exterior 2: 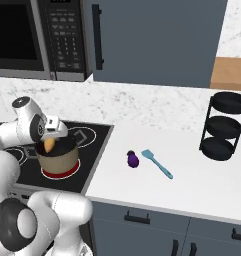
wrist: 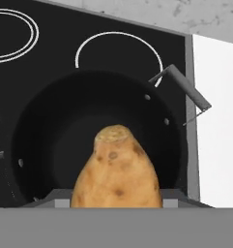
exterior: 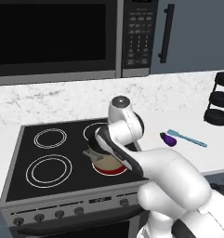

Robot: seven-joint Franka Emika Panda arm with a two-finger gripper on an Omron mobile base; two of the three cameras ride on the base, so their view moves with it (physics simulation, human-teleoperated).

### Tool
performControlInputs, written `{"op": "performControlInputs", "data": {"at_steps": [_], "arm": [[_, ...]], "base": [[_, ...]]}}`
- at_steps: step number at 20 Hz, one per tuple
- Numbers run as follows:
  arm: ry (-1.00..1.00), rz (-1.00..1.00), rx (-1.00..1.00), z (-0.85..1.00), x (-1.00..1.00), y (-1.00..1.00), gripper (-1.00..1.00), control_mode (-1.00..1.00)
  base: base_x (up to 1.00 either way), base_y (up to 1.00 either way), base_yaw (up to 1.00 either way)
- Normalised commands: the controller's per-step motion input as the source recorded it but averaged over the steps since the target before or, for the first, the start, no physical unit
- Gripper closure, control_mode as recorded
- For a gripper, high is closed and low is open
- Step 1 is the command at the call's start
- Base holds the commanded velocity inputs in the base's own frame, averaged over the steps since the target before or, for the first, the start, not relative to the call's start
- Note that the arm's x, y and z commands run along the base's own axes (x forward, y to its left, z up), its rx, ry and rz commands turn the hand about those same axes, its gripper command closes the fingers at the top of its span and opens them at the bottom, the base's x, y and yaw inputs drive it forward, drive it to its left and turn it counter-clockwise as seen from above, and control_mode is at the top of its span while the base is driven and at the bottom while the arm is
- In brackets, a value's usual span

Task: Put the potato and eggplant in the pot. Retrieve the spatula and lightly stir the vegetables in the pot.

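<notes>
Jaws: my jaws [exterior 2: 50,142] are clamped on the potato [wrist: 116,170], holding it just above the open pot; in the hand view the fingertips show on both sides of the potato.
Potato: orange-tan, speckled, its narrower end pointing at the pot's dark interior; in the right base view it hangs over the back left part of the pot's opening.
Pot: the pot [exterior 2: 58,159] has tan sides, a dark inside and grey side handles, and stands on the stove's front right burner, which glows red under it, near the stove's front edge.
Stove: the black cooktop [exterior: 25,158] carries white burner rings to the left of and behind the pot.
Eggplant: the eggplant [exterior 2: 133,159] is dark purple and lies on the white surface [exterior 2: 192,180] to the right of the stove, well apart from the pot, about midway between front and back edges.
Spatula: the spatula [exterior 2: 157,163] is light blue and lies just beside the eggplant on its right, flat end toward the back wall; I cannot tell if they touch.
Rack: a black tiered rack [exterior 2: 223,125] stands toward the surface's back right.
</notes>
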Motion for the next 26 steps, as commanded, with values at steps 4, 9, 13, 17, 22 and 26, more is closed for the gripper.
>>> {"op": "performControlInputs", "data": {"at_steps": [4,9,13,17,22,26], "arm": [[0.06,0.00,0.00,-0.44,0.53,0.06,1.00,-1.00],[0.07,0.00,0.00,-0.49,0.45,0.09,1.00,-1.00],[0.05,0.00,0.00,-0.38,0.27,0.02,1.00,-1.00],[0.01,0.00,0.00,-0.25,0.06,0.00,-1.00,-1.00],[0.00,0.00,0.00,-0.04,0.00,0.00,-1.00,-1.00],[0.00,0.00,0.00,0.21,-0.11,0.00,-1.00,-1.00]], "base": [[0.00,0.00,0.00],[0.00,0.00,0.00],[0.00,0.00,0.00],[0.00,0.00,0.00],[0.00,0.00,0.00],[0.00,0.00,0.00]]}}
